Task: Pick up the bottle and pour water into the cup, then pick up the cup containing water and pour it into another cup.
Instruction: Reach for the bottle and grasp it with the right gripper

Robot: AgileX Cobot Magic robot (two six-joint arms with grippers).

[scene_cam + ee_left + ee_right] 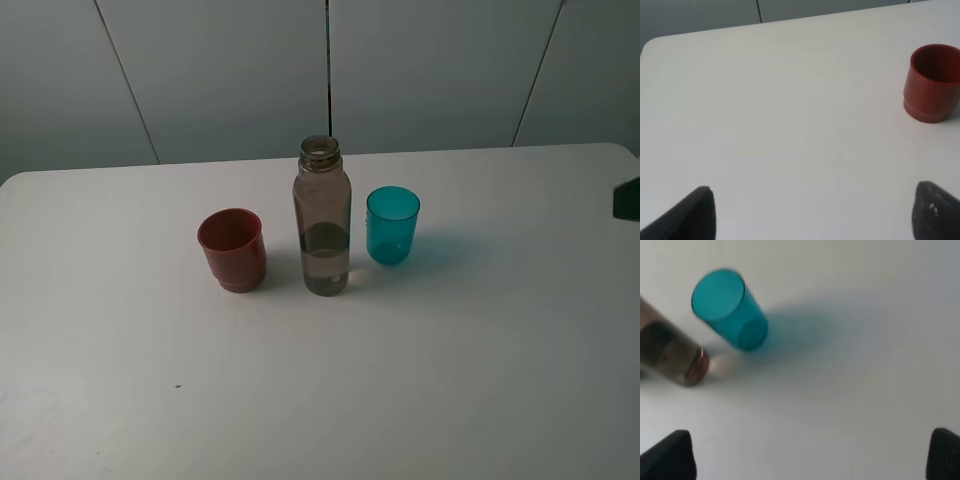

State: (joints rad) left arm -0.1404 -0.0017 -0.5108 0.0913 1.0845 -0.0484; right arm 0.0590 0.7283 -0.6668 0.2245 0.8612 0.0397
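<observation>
Smoky plastic bottle (322,225) is noted upright, capless, toward the far edge of the table (450,380), flanked closely by teal cup (392,226) and red cup (232,250). Both left gripper (812,215) and right gripper (812,455) are held apart, empty. Risk: a cup may be toppled by a wide approach.

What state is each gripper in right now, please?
Left gripper: open, holding nothing.
Right gripper: open, holding nothing.
</observation>
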